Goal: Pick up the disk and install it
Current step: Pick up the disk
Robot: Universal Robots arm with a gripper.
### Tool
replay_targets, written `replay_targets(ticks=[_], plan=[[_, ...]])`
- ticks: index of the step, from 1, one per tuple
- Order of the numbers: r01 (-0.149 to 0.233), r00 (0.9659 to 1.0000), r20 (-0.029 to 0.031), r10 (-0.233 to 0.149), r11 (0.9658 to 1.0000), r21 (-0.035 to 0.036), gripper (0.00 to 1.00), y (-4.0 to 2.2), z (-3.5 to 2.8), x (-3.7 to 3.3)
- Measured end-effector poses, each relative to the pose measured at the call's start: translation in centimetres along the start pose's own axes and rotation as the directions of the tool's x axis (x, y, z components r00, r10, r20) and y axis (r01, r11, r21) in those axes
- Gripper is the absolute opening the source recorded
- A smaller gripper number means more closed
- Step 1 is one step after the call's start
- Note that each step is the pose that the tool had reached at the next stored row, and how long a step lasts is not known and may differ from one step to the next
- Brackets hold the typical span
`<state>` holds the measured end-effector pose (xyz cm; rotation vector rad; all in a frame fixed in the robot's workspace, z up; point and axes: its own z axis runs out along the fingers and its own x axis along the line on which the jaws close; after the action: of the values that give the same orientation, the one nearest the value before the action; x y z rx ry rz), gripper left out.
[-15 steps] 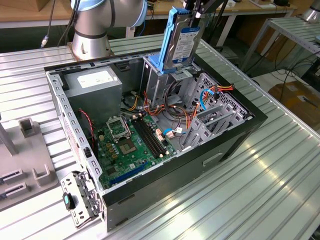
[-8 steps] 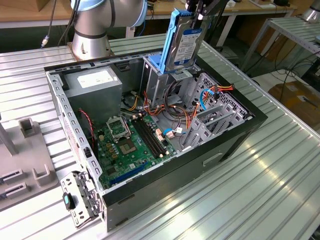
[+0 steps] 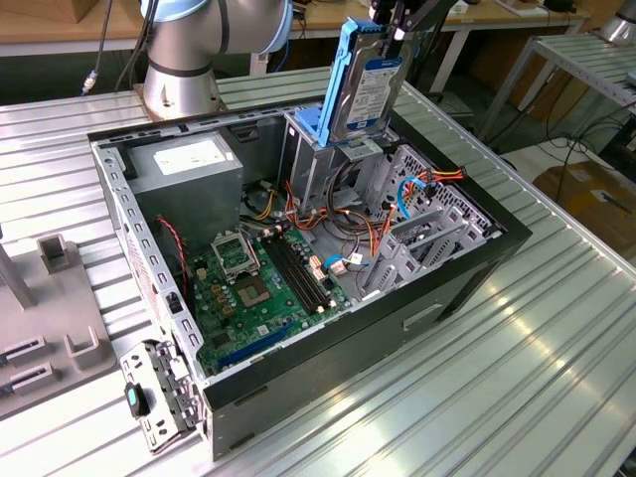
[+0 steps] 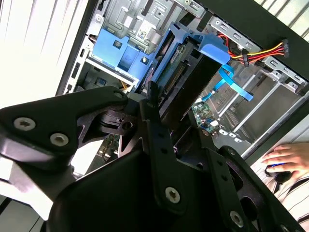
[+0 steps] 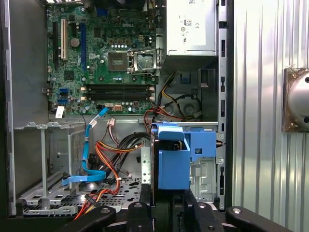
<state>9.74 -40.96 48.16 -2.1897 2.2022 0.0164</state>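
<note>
Disk [image 3: 370,87] upright, gripper [image 3: 396,30] clamping top edge — lower edge over drive cage [image 3: 304,164].

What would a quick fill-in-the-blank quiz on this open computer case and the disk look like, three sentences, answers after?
The gripper holds the disk on edge ____ the open computer case.
The plastic rails along the disk's edges are ____.
The motherboard lying in the case is ____.
Missing words: above, blue, green.
</note>
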Motion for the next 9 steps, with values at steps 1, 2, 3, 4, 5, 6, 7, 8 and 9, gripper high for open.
replay_targets(ticks=[1, 2, 3, 4, 5, 6, 7, 8, 9], plan=[[0.000, 1.0000, 0.0000, 0.000, 1.0000, 0.0000, 0.35, 0.00, 0.00, 0.00], [0.000, 1.0000, 0.0000, 0.000, 1.0000, 0.0000, 0.35, 0.00, 0.00, 0.00], [0.000, 1.0000, 0.0000, 0.000, 1.0000, 0.0000, 0.35, 0.00, 0.00, 0.00], [0.000, 1.0000, 0.0000, 0.000, 1.0000, 0.0000, 0.35, 0.00, 0.00, 0.01], [0.000, 1.0000, 0.0000, 0.000, 1.0000, 0.0000, 0.35, 0.00, 0.00, 0.01], [0.000, 1.0000, -0.0003, 0.000, 1.0000, 0.0000, 0.35, 0.00, -0.03, 0.01], [0.000, 1.0000, -0.0002, 0.000, 1.0000, 0.0000, 0.35, 0.00, -0.14, 0.01], [0.000, 1.0000, -0.0001, 0.000, 1.0000, 0.0000, 0.35, 0.00, -0.23, 0.00], [0.000, 1.0000, -0.0001, 0.000, 1.0000, 0.0000, 0.35, -0.01, -0.36, 0.00]])
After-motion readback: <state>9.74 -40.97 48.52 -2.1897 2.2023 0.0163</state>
